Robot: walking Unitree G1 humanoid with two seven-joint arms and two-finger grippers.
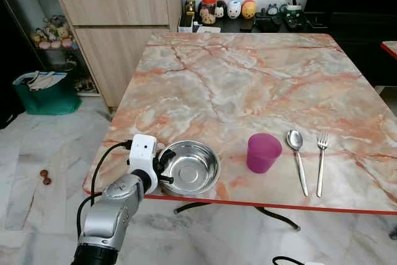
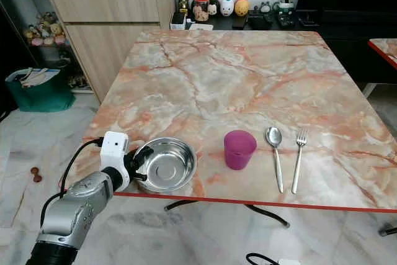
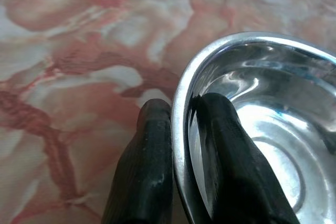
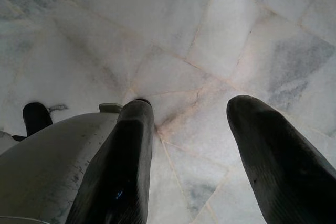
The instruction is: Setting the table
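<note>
The bowl (image 1: 190,167) is pinched at its rim by the left gripper (image 3: 181,129), near the front edge of the tabletop (image 1: 248,79). The cup (image 1: 263,152), spoon (image 1: 298,153) and fork (image 1: 321,159) are already laid out beside it. The right gripper (image 4: 194,145) is hung over the floor, fingers spread. The bowl is yet to be let go.

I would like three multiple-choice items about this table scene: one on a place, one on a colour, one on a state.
1. Where does the fork lie?
A. Inside the bowl
B. Right of the spoon
C. On the floor

2. What colour is the cup?
A. Purple
B. Green
C. White

3. How is the left gripper?
A. Open above the cup
B. Hanging idle
C. Shut on the steel bowl

Answers:
1 B, the fork lies beside the spoon on its right.
2 A, it looks plainly purple in both eye views.
3 C, the left wrist view shows one finger inside the rim and one outside.
</note>
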